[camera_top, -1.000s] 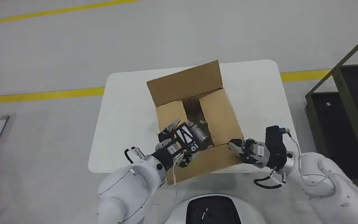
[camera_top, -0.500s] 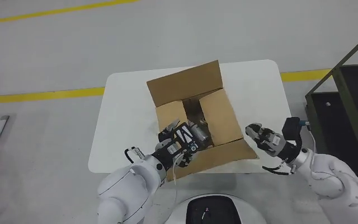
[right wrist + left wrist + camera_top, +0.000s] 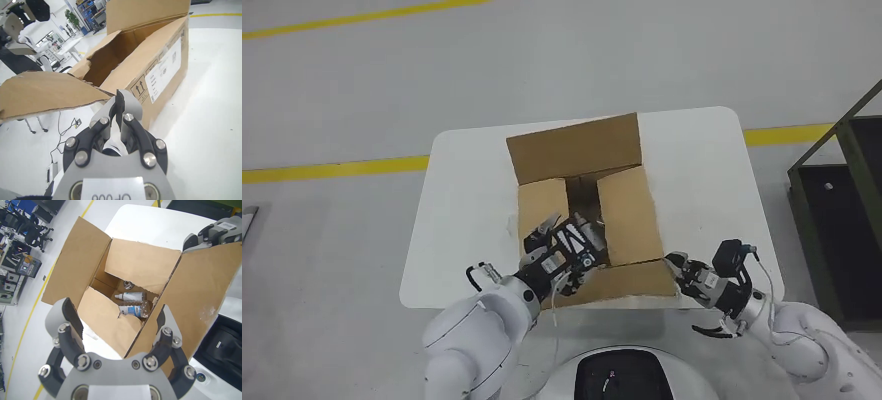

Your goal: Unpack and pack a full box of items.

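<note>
Shut, empty right gripper at near flap (image 3: 47,94) of cardboard box (image 3: 627,215) | left gripper (image 3: 115,306) spread wide, empty, above plastic bottles (image 3: 132,310) | I'd fold flap outward slowly, avoiding tears.

Left gripper (image 3: 115,306) hangs over the open box, fingers spread wide. Right gripper (image 3: 118,97) sits at the near-right edge, fingers apparently pressed together.

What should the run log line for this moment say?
box: open | left end effector: open, above box | right end effector: shut, at near flap corner | bottles inside
</note>
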Controlling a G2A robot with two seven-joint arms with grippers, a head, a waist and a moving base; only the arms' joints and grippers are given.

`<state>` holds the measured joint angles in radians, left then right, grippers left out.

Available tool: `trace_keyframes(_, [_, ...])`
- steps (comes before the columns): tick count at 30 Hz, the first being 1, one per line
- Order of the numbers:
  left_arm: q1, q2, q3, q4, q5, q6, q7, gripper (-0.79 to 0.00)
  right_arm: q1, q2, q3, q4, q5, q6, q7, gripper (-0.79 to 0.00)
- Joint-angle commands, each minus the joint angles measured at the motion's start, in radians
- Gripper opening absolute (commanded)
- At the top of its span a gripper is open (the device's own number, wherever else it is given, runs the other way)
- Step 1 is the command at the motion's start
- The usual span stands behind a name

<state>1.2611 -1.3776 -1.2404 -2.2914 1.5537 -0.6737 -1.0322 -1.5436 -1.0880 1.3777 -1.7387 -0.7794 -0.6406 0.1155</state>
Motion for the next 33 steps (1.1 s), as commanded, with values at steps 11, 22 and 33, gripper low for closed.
trace_keyframes(11, [-0.1, -0.012, 0.129, 0.132, 0.065, 0.124, -0.026, 0.0, -0.014, 0.008, 0.071, -0.019, 0.005, -0.013, -0.028, -0.785])
trace_keyframes(22, [-0.093, -0.01, 0.13, 0.144, 0.079, 0.124, -0.018, 0.0, -0.054, 0.011, 0.122, -0.039, -0.001, -0.006, -0.068, -0.785])
trace_keyframes(33, [-0.192, -0.029, 0.325, 0.388, 0.411, 0.204, -0.142, 0.0, -0.034, 0.009, 0.108, -0.029, -0.004, -0.011, -0.067, -0.785])
